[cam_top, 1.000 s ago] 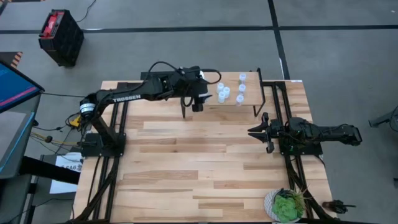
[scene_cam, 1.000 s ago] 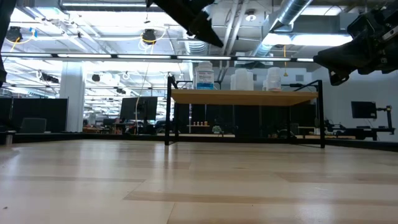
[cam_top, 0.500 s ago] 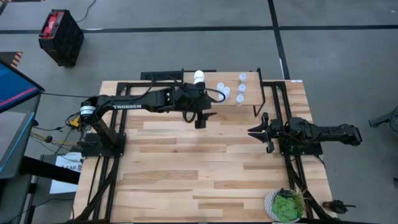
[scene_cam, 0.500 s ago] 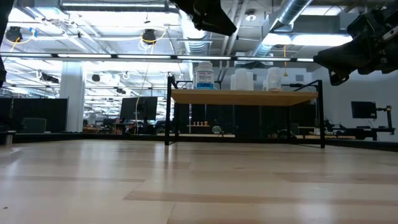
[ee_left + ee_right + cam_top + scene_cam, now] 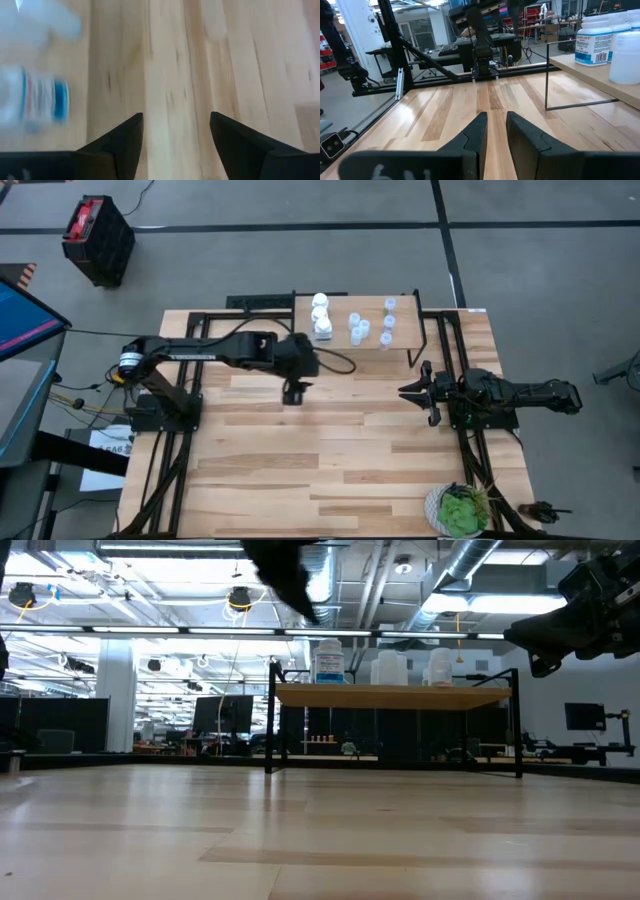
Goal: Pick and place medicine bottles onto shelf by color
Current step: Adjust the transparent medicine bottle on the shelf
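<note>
High view: the left hand (image 5: 292, 393), fingers apart and empty, is hovering near-left of the shelf (image 5: 400, 345) where the medicine bottles (image 5: 321, 317) are standing upright.

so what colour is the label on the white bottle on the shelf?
Blue and white label, clearest in the right wrist view.

The wooden table (image 5: 300, 450) carries the shelf (image 5: 400, 345) at its far edge, toward the right corner. On the shelf stand white medicine bottles (image 5: 321, 317) at its left end and smaller pale ones (image 5: 360, 330) toward the middle. A potted plant (image 5: 458, 510) sits at the table's near right corner.
</note>
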